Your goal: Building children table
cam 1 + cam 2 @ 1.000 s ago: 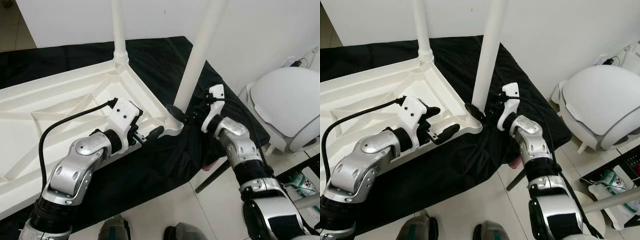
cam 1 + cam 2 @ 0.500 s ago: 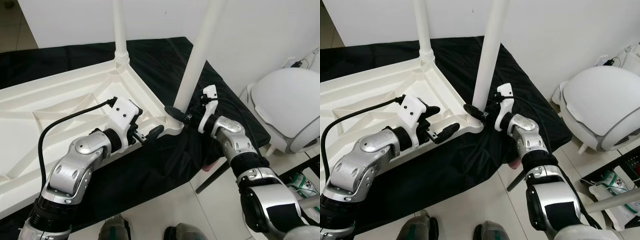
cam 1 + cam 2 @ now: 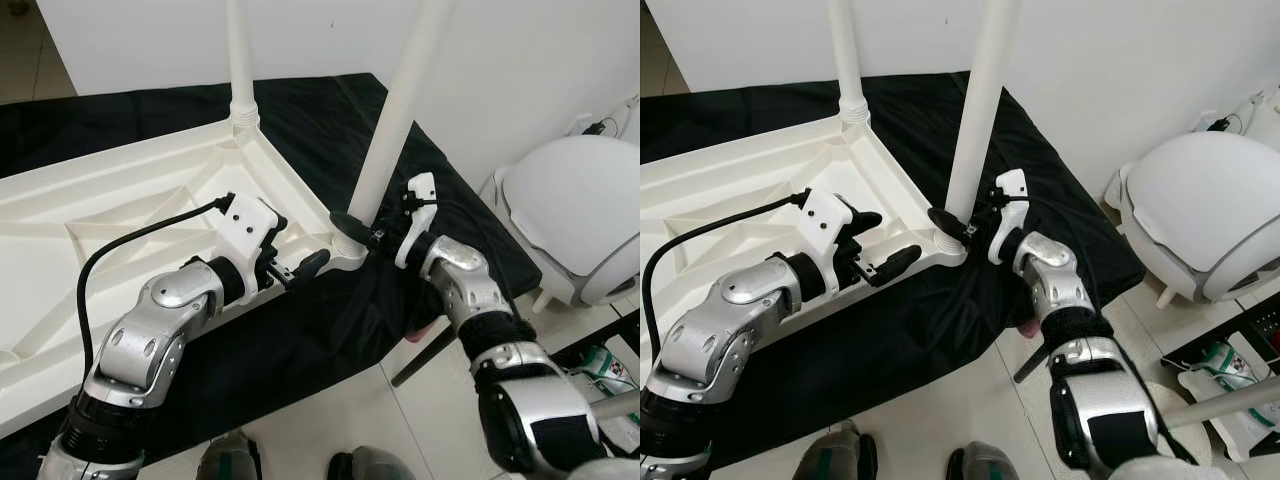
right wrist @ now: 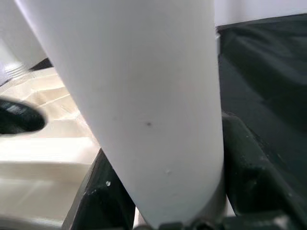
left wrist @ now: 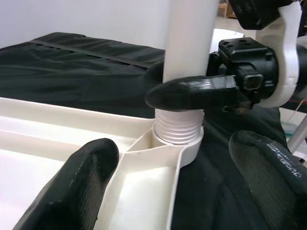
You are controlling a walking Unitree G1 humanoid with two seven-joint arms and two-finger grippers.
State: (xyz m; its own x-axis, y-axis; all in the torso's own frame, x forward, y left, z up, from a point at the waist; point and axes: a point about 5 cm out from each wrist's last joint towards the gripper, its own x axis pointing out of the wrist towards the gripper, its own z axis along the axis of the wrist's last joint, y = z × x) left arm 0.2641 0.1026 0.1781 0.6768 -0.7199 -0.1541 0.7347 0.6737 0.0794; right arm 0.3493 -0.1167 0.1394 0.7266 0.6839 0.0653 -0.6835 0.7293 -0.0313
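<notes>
- Since one second ago, the right claw (image 3: 372, 232) has barely moved and still clamps the leg (image 3: 393, 118) near its base; the leg stands slightly tilted at the near corner.
- The left claw (image 3: 296, 262) is unchanged: fingers apart, straddling the rim of the inverted tabletop (image 3: 120, 210) just beside the corner socket (image 5: 176, 139).
- Threads show above the socket; judge the leg not fully seated. Expect you must turn it further.
- The far leg (image 3: 238, 60) stands upright in its socket.
</notes>
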